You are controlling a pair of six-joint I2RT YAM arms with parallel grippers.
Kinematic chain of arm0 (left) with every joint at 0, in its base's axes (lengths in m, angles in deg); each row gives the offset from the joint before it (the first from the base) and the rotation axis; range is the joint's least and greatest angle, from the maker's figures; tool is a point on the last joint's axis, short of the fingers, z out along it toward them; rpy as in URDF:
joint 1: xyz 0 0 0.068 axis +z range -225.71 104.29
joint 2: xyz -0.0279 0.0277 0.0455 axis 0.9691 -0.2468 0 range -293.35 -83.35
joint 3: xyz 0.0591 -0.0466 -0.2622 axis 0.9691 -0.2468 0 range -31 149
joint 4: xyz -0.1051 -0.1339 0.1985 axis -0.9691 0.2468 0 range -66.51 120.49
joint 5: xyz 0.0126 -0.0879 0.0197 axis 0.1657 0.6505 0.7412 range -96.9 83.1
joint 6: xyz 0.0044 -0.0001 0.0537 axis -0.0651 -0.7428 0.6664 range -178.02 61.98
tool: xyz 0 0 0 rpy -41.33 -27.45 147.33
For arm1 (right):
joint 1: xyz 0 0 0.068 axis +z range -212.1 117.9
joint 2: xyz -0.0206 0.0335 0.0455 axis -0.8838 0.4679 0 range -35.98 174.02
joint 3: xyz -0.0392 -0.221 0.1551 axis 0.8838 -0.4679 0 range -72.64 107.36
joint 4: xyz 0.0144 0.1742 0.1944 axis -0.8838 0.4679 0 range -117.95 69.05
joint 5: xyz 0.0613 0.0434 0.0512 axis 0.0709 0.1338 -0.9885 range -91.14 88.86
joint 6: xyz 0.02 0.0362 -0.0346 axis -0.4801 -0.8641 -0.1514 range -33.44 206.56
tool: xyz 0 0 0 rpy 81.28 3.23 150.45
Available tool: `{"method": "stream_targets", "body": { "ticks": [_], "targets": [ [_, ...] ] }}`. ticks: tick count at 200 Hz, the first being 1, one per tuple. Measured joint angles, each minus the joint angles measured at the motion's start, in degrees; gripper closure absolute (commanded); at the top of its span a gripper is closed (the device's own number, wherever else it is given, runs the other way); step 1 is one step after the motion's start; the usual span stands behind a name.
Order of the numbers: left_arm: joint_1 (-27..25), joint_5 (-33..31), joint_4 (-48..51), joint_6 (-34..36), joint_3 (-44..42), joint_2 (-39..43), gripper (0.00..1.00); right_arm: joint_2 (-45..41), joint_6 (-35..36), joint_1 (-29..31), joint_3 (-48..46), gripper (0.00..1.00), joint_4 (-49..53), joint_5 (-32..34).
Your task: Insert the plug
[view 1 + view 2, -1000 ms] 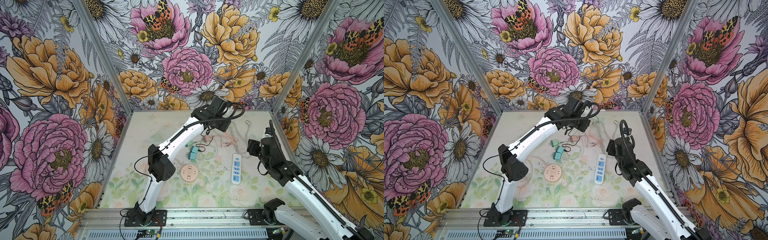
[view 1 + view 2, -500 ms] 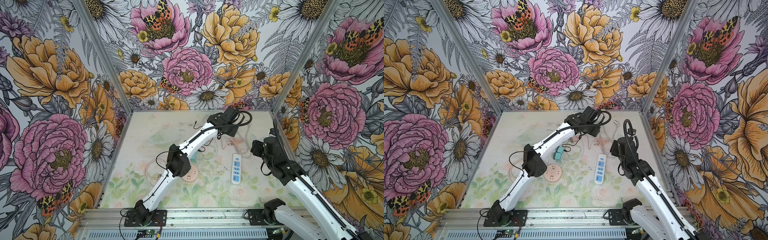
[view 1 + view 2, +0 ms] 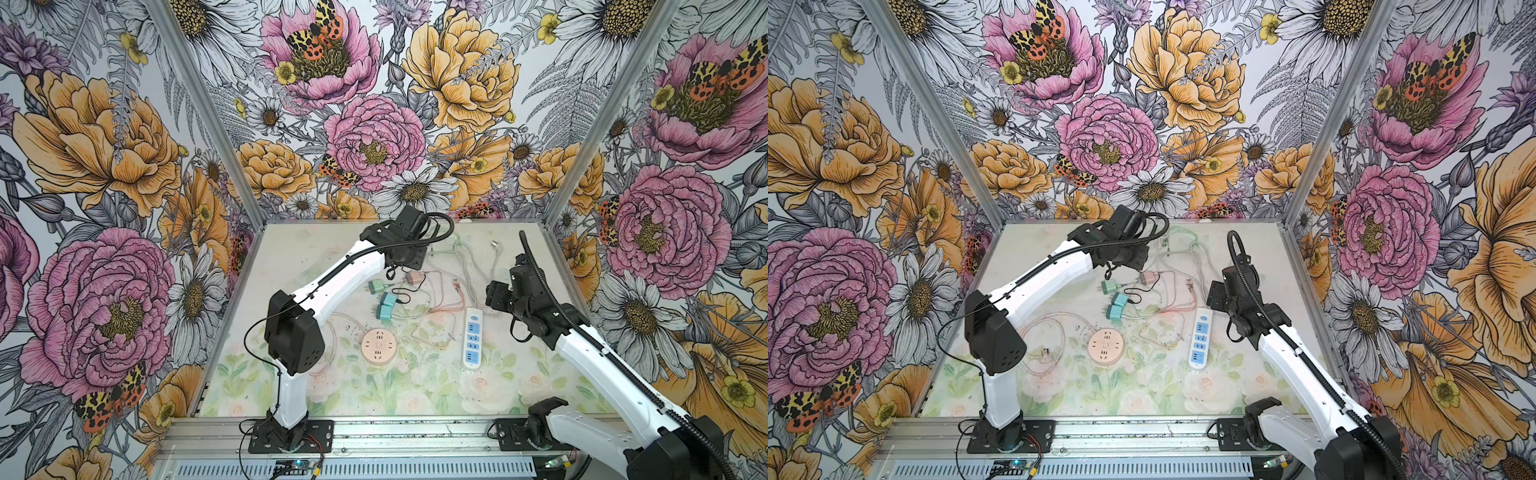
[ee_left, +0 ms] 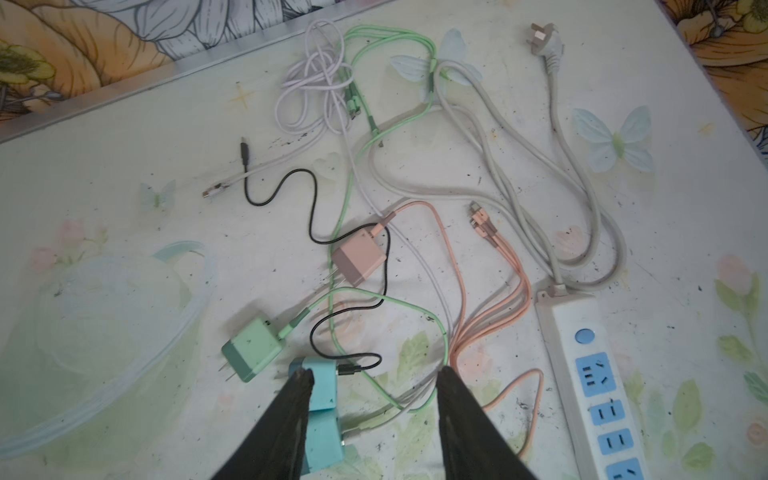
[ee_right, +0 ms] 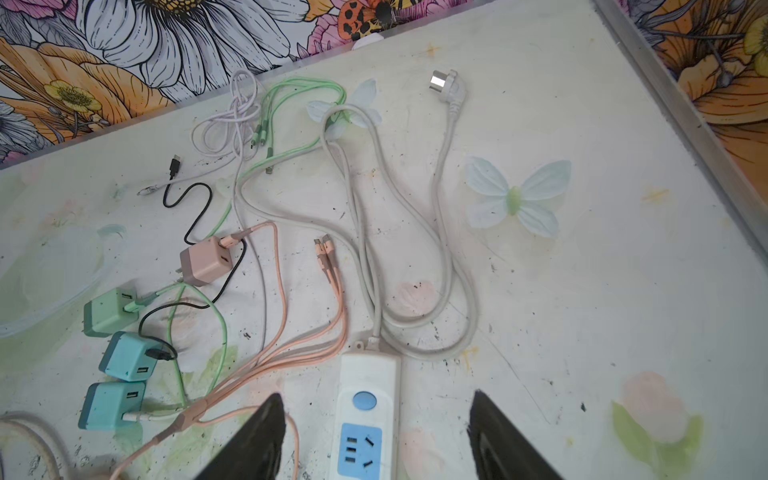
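Looking down into a booth papered on three walls (image 3: 374, 137) with oversized pink and orange blooms, daisies and spotted moths, framed by aluminium posts. Seeing a pale tabletop (image 3: 291, 253) printed with faint watercolour flowers and blue butterflies, speckled with dark scuffs, ending at a front metal rail (image 3: 415, 432) carrying both arm bases.

Finding green, pink, lilac, black and grey cables tangling across the far half. Spotting four cube-shaped plug adapters lying loose near the middle:
- a pink charger (image 4: 359, 259) on its side, prongs showing, feeding a pink cable;
- a mint-green charger (image 4: 251, 349) just beside it, two flat prongs pointing away from its green cable;
- two teal chargers (image 5: 129, 357) touching each other, the farther one carrying a black lead.

Noting a round pink socket (image 3: 377, 347) near the teal pair, towards the front. Noting also a white power strip (image 3: 471, 336) with blue outlets lying lengthwise towards the right, its grey cord looping back to a white three-pin plug (image 5: 446, 85) near the far right corner.

Holding the left gripper (image 4: 374, 372) above the tangle, fingers well apart and gripping nothing. Overlapping a teal charger with one finger in the wrist view, touching or not being impossible to tell. Hanging the right gripper (image 5: 377, 395) over the button end of the strip, fingers wide apart, gripping nothing.
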Motion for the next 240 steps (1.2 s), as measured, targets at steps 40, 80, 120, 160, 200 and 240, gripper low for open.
{"method": "stream_targets", "body": {
  "ticks": [40,80,120,160,200,240],
  "targets": [
    [3.61,-0.55,-3.52,-1.05,-14.08,7.17,0.54,1.73,-0.52,0.20,0.81,0.33,-0.87,-2.43],
    [4.09,-0.33,-6.47,-3.30,-23.15,7.69,0.54,6.36,-1.07,4.66,1.70,0.35,-1.33,-5.62],
    [7.10,-0.15,-7.96,-5.40,-27.58,10.32,0.54,10.71,-2.36,12.22,2.38,0.34,-2.05,-9.51],
    [8.85,-0.20,-9.16,-6.62,-30.71,15.56,0.54,16.02,-7.78,14.49,2.64,0.33,-6.78,-11.96],
    [9.75,-0.31,-9.68,-6.97,-34.38,18.86,0.53,22.16,-12.94,17.03,5.18,0.33,-8.76,-12.92],
    [11.91,-0.31,-9.75,-7.63,-36.81,20.65,0.53,25.70,-17.25,18.62,5.57,0.33,-9.55,-13.05]
  ]
}}
